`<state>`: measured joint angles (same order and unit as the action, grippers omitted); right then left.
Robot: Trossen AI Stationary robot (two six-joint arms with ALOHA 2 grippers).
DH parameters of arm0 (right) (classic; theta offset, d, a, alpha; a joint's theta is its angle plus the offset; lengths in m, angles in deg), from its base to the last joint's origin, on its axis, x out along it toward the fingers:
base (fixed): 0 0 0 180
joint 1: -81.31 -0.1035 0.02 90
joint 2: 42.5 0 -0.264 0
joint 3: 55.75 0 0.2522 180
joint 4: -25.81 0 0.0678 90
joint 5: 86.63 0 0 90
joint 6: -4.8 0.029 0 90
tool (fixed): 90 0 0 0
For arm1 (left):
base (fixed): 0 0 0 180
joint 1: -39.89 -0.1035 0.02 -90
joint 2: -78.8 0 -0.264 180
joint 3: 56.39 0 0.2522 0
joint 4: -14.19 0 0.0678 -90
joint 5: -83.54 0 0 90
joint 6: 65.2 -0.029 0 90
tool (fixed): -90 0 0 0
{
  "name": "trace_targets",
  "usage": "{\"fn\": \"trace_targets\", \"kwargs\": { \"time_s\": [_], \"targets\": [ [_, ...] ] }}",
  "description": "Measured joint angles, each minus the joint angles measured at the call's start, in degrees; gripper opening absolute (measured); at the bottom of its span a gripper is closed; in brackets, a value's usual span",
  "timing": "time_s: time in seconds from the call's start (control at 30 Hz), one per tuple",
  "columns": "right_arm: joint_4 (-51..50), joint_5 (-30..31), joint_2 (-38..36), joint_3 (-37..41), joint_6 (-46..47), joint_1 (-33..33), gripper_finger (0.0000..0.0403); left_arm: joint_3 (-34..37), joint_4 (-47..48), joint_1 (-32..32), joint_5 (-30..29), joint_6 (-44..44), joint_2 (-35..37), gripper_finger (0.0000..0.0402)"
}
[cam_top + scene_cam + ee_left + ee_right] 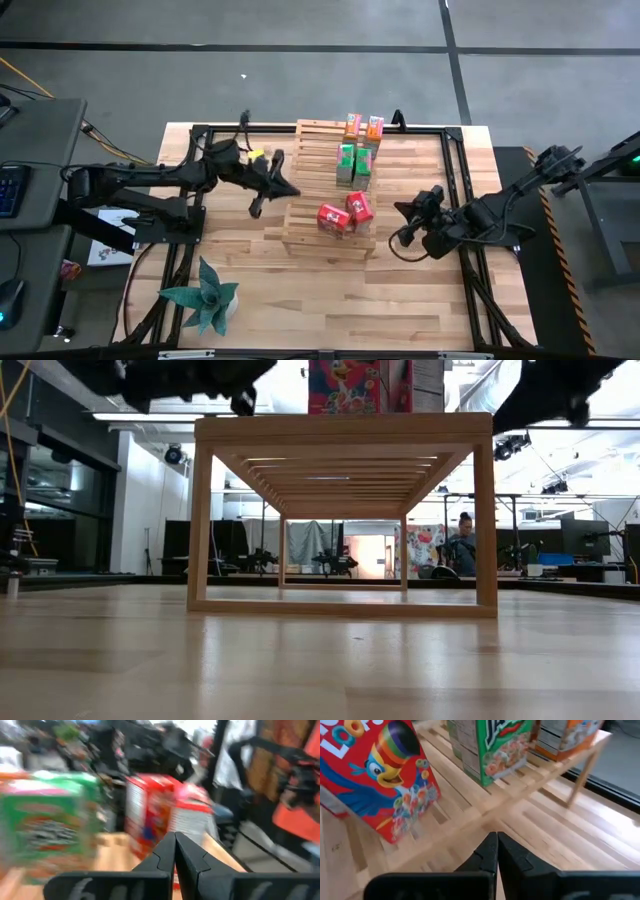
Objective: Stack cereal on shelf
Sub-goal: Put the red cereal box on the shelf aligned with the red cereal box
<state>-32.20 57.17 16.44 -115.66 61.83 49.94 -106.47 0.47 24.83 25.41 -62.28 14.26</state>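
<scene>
The light-wood slatted shelf [312, 205] stands mid-table, and all the cereal boxes rest on its slats. Two orange boxes [362, 126] sit on the far tier, two green boxes [354, 165] on the middle tier, and two red boxes [344, 213] on the near tier. In the low view the shelf [340, 510] carries a red box [345, 387] on top. My left gripper [268, 188] hangs shut just left of the shelf; its wrist view shows its fingers [175, 851] facing a red box [150, 812] and a green one [42, 822]. My right gripper [408, 218] is shut to the right of the red boxes, fingers [497, 849] over the bare tabletop.
A teal spiky plant [205, 297] stands near the table's near-left corner. Black frame rails [455, 165] run along the table's sides and far edge. Bare tabletop [330, 300] lies in front of the shelf. A person [463, 545] sits far back in the room.
</scene>
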Motion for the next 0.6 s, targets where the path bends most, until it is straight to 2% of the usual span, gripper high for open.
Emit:
{"fn": "trace_targets", "kwargs": {
  "time_s": [0.1, 0.27, 0.47, 0.6],
  "targets": [
    [14.23, 0.36, -2.18, 6.85, -7.23, 1.86, 0.0001, -3.50, 10.51, 4.74, -1.57, -3.24, -0.04, 0.0000],
    [28.96, -0.43, -2.80, 12.45, -16.16, 5.17, 0.0000, -8.53, 26.21, 13.62, -10.50, -8.80, -0.07, 0.0000],
    [35.66, -2.47, -2.68, 12.65, -21.68, 8.98, 0.0000, -9.18, 26.16, 20.25, -12.95, -9.57, -0.55, 0.0000],
    [42.02, -7.27, -1.97, 12.65, -27.94, 10.40, 0.0000, -9.18, 24.81, 21.62, -14.62, -7.66, -2.44, 0.0000]
  ]
}}
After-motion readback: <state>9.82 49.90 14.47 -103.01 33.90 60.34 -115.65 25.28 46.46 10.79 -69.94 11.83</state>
